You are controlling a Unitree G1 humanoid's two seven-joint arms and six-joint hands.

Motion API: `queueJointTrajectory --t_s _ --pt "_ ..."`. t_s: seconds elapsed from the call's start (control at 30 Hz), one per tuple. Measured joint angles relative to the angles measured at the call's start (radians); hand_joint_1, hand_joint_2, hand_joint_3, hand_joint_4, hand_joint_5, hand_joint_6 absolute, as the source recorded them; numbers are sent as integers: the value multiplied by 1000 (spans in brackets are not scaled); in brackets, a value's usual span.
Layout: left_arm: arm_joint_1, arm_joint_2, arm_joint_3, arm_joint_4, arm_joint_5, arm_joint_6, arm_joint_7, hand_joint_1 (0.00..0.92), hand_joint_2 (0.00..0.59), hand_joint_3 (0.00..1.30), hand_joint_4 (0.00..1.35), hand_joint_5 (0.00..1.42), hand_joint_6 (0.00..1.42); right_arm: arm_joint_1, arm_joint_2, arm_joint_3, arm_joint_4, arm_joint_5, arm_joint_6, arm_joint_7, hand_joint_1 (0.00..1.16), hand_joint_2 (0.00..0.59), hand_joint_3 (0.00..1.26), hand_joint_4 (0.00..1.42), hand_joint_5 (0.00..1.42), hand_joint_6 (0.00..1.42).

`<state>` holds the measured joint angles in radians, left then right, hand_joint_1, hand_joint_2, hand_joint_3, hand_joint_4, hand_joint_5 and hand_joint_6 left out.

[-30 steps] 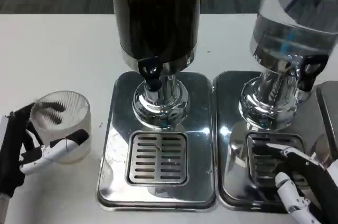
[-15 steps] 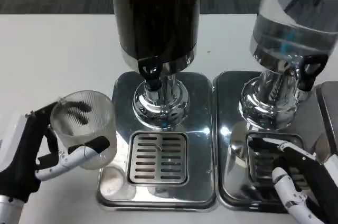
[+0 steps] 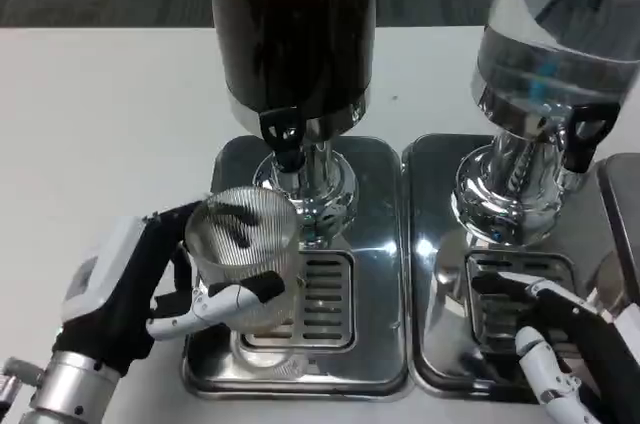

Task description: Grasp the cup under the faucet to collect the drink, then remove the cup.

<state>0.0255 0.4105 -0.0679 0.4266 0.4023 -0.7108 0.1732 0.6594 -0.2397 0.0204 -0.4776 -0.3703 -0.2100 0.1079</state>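
Note:
My left hand point(image 3: 140, 289) grips a clear ribbed plastic cup point(image 3: 243, 254), one finger in front and one behind it. The cup stands upright over the left part of the drip grate point(image 3: 320, 299), just below and slightly left of the black faucet point(image 3: 283, 139) of the dark drink dispenser point(image 3: 292, 29). The cup looks empty. My right hand point(image 3: 570, 344) rests low over the right-hand tray, fingers spread and holding nothing.
A second dispenser with clear liquid point(image 3: 555, 34) stands on the right on its own chrome tray point(image 3: 430, 274), its black faucet point(image 3: 580, 139) above a grate. The left chrome tray point(image 3: 385, 244) sits on the white table point(image 3: 100, 124). Another tray edge point(image 3: 625, 194) shows far right.
My left hand has carried the cup rightward from the bare table onto the left tray, up to the dark dispenser's faucet. The right hand has barely moved.

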Motion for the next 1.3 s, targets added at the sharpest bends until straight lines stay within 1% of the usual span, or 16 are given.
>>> queueJointTrajectory --t_s 0.27,0.43,0.5,0.67,0.77,0.83,0.93,1.03,1.13,1.3 --pt "-49 -22 -31 45 4 3 -7 323 155 620 663 928 1127 8 2 0 0 -1 0 -4 188 586 330 224 184 196" --pt "-82 -24 -37 65 4 3 -20 286 153 600 637 892 1054 9 3 0 0 -1 0 -5 191 586 330 224 184 196" --pt "-86 -24 -39 69 4 5 -28 264 152 585 616 866 1002 10 4 0 0 -1 0 -5 192 586 331 224 184 196" --pt "-96 -24 -53 78 4 16 -57 199 134 520 557 801 893 9 4 1 0 -1 0 -5 195 586 331 224 184 204" --pt "-100 -24 -54 78 3 23 -71 172 125 493 542 782 863 4 4 3 0 -1 2 -5 197 586 331 224 184 207" --pt "-101 -24 -55 78 2 27 -80 166 119 489 540 774 860 -6 4 5 1 0 5 -5 198 586 331 224 184 208" --pt "-101 -22 -54 79 1 30 -84 143 107 477 504 728 813 -16 4 6 4 0 9 -5 200 586 331 224 184 220" --pt "-101 -18 -54 79 0 30 -94 114 99 453 438 647 715 -19 4 7 4 1 11 -5 202 586 331 224 184 225" --pt "-101 -11 -54 79 0 31 -100 94 89 436 410 591 647 -19 4 8 4 1 12 -5 204 586 331 224 192 235" --pt "-101 2 -54 79 -1 32 -109 84 86 434 400 570 608 -18 4 11 4 2 15 -5 206 586 335 224 195 242"
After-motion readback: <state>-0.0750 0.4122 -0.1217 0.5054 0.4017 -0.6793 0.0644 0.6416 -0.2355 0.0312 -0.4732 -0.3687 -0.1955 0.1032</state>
